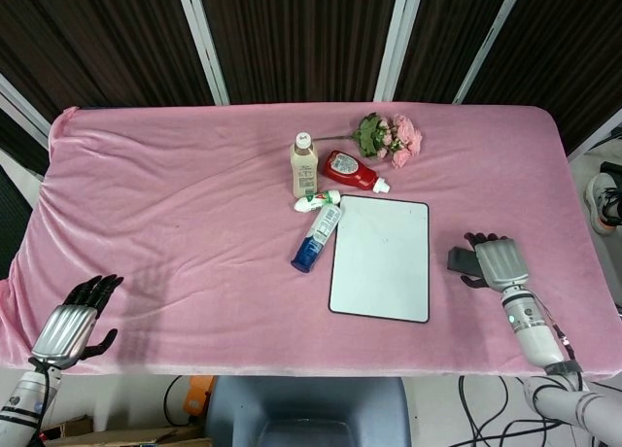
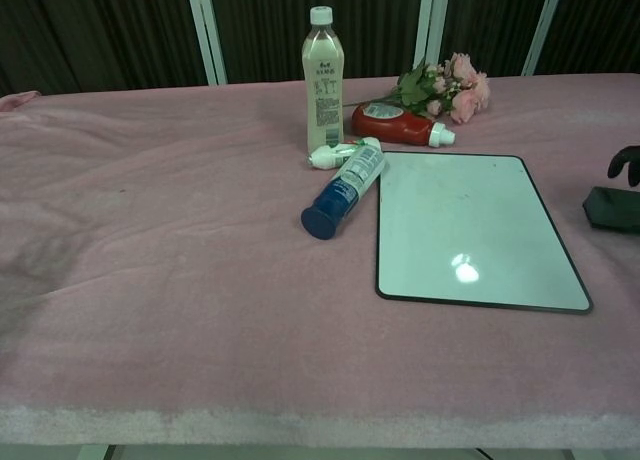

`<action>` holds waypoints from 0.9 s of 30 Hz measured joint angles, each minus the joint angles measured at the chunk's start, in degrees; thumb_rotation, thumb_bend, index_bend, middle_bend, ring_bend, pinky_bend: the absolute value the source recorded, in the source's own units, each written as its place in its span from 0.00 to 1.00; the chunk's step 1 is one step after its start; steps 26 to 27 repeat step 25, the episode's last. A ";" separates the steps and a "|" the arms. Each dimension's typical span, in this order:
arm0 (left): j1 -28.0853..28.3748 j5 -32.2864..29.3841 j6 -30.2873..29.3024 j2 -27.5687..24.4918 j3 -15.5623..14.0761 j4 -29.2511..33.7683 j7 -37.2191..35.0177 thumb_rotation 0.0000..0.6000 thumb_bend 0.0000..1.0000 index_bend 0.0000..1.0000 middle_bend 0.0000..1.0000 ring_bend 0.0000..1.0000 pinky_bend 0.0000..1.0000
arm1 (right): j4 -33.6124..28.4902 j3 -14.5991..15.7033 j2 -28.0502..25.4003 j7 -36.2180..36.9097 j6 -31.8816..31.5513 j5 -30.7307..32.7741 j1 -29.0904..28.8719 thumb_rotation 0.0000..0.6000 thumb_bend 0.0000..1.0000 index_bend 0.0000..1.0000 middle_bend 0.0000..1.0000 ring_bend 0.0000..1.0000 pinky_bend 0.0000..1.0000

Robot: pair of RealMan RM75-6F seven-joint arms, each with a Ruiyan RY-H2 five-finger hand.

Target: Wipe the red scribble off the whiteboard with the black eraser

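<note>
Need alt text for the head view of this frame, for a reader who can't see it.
Overhead view of a pink table: the right hand has let go of the black eraser on the cloth just right of a whiteboard with no red marks visible. Two bottles, a tube, a ketchup bottle and flowers lie beyond the board; the left hand waits open at the near-left edge.

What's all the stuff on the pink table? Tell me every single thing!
whiteboard: 1, white with black rim, middle right
eraser: 1, black, right of whiteboard
tall bottle: 1, beige, upright, behind whiteboard
ketchup bottle: 1, red, lying near flowers
blue-capped bottle: 1, lying left of whiteboard
small tube: 1, white and green, lying by tall bottle
flowers: 1 bunch, pink, far side
left hand: near left corner, holding nothing
right hand: by eraser
</note>
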State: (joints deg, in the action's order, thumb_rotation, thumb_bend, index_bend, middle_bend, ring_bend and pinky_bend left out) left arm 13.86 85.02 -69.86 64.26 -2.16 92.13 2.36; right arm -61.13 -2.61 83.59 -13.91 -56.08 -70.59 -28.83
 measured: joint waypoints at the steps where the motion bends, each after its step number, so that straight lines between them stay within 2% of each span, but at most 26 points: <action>1: 0.02 0.02 0.07 0.00 -0.06 0.05 0.07 1.00 0.39 0.00 0.06 0.04 0.12 | -0.92 0.08 -0.66 -0.15 -0.02 -0.14 0.13 1.00 0.32 0.13 0.25 0.21 0.46; 7: -0.04 1.42 -0.27 -0.21 -0.68 0.44 -0.17 1.00 0.39 0.00 0.06 0.04 0.12 | -6.52 0.45 -4.19 -0.93 -1.17 -1.15 1.24 1.00 0.30 0.08 0.21 0.19 0.40; 11: -0.34 1.46 -1.12 -0.20 -0.59 0.41 -0.15 1.00 0.39 0.00 0.05 0.04 0.12 | -11.21 0.52 -6.88 0.36 -4.92 -2.97 2.84 1.00 0.28 0.02 0.16 0.13 0.36; 16: -1.26 1.60 -4.43 0.52 0.24 -0.17 0.52 1.00 0.39 0.00 0.00 0.00 0.12 | -18.83 1.38 -10.58 1.79 -16.67 -7.40 7.84 1.00 0.27 0.00 0.02 0.00 0.26; 18: -1.73 1.90 -6.18 0.97 0.59 -0.65 1.02 1.00 0.39 0.00 0.00 0.00 0.11 | -21.55 2.12 -11.50 1.13 -22.01 -9.07 10.62 1.00 0.27 0.00 0.00 0.00 0.21; 22: -2.79 4.21 -10.68 2.05 1.06 -2.15 1.58 1.00 0.39 0.00 0.00 0.00 0.07 | -27.86 4.90 -13.00 -3.46 -32.23 -14.60 17.91 1.00 0.26 0.00 0.00 0.00 0.05; 24: -3.14 5.72 -12.01 2.37 1.02 -2.88 1.06 1.00 0.39 0.00 0.00 0.00 0.05 | -29.01 5.56 -13.43 -4.60 -33.78 -16.57 19.32 1.00 0.26 0.00 0.00 0.00 0.01; 27: -3.31 6.51 -12.45 2.49 0.92 -3.32 0.49 1.00 0.39 0.00 0.00 0.00 0.05 | -29.30 5.86 -13.71 -4.42 -34.15 -17.36 19.70 1.00 0.26 0.00 0.00 0.00 0.00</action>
